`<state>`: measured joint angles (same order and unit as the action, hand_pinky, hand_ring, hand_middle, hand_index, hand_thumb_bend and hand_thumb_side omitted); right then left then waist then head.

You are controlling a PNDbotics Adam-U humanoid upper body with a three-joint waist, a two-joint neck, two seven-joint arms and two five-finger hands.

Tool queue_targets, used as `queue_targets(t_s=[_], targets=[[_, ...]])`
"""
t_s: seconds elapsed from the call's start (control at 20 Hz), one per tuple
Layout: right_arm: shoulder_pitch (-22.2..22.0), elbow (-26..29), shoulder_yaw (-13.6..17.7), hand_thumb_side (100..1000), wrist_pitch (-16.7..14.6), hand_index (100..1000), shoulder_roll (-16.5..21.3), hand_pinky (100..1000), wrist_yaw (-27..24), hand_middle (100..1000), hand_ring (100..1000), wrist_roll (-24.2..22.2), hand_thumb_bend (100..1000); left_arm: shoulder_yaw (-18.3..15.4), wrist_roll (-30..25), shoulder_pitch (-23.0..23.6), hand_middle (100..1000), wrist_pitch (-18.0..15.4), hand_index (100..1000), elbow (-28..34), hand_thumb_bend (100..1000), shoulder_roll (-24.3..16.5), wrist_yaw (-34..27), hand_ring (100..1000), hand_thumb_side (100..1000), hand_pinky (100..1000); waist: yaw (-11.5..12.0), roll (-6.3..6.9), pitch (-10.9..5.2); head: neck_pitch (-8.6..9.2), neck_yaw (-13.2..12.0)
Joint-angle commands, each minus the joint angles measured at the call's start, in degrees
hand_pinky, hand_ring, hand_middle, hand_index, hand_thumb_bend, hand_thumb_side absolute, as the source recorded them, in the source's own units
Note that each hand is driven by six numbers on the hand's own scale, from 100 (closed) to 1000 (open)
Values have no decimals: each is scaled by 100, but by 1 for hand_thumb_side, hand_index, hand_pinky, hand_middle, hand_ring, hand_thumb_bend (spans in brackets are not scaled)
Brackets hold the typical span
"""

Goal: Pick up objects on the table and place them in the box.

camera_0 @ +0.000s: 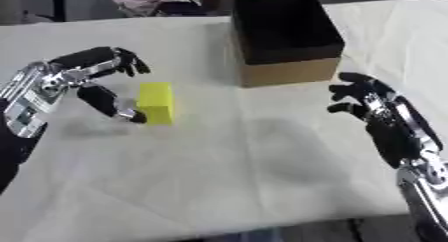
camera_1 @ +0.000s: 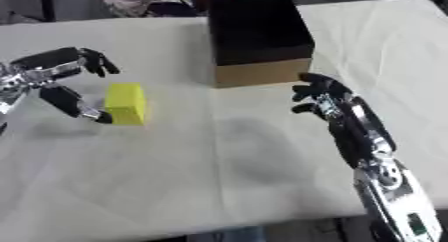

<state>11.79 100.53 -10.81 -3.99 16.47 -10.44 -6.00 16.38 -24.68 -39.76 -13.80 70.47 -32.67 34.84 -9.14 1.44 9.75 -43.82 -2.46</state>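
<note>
A yellow block (camera_0: 156, 102) stands on the white table (camera_0: 227, 176), left of the open brown box (camera_0: 284, 38) at the far side. The left hand (camera_0: 83, 81) is open around the block's left side, its thumb tip at the block's near corner and its fingers spread above. The right hand (camera_0: 367, 103) hovers near the box with relaxed, empty fingers.

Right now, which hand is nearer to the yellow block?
The left hand. Its thumb reaches the yellow block on its left side, fingers open above it. The right hand hovers apart, far on the block's right.
</note>
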Motion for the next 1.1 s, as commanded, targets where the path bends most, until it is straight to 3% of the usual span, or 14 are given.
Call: queue_targets(t_s=[0.05,0.65,1.1], targets=[[53,53,9,703,-13,831,39,667,11,563,856,-18,100,-14,226,-162,732,-50,828,-62,739,-12,166,726,409,767,-12,-1,-91,-29,-25],[56,38,-4,705,-10,831,21,667,9,563,856,-31,100,-10,498,-311,696,-140,811,-455,727,264,574,702,395,754,-61,8,-91,-29,-34],[50,25,-11,709,-7,831,13,667,12,563,856,-36,100,-22,459,-336,594,-156,755,-670,711,347,785,629,378,730,-81,14,-86,-29,-36]])
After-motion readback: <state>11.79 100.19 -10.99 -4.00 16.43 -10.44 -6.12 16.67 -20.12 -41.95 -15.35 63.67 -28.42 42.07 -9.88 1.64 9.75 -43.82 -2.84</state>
